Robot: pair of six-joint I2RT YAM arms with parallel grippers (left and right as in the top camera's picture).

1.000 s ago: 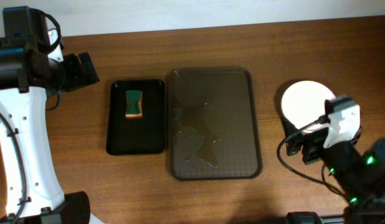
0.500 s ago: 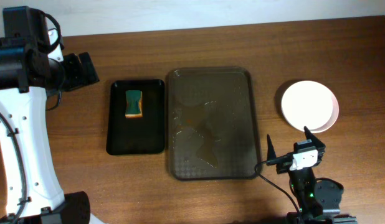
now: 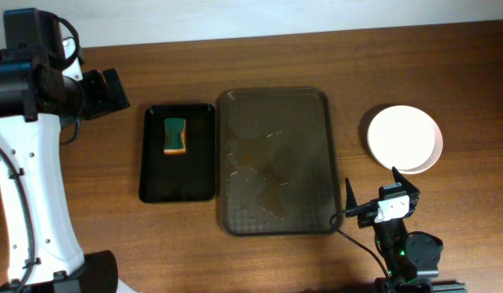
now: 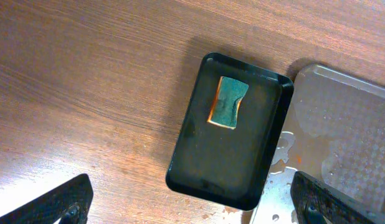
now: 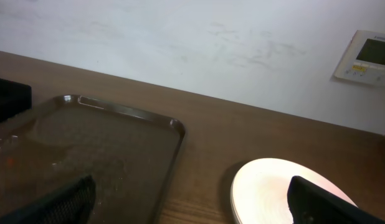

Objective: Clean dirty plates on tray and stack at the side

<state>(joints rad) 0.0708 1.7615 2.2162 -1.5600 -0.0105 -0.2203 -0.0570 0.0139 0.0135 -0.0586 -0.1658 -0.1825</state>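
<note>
The white plates (image 3: 404, 138) sit stacked on the table right of the dark brown tray (image 3: 331, 163); the stack also shows in the right wrist view (image 5: 273, 190). The tray holds only water streaks; it shows in the right wrist view (image 5: 174, 134) and the left wrist view (image 4: 367, 87). My right gripper (image 3: 373, 192) is open and empty at the table's front, between tray and plates; its fingers frame the right wrist view (image 5: 189, 202). My left gripper (image 4: 192, 202) is open and empty, high above the table left of the black tray.
A smaller black tray (image 3: 151, 175) lies left of the brown tray and holds a green-and-orange sponge (image 3: 175, 136), also seen in the left wrist view (image 4: 228, 102). A wall stands behind the table with a white control panel (image 5: 367, 56).
My right arm has drawn back from beside the plate stack to the table's front edge, gripper open and empty. The left arm has not moved.
</note>
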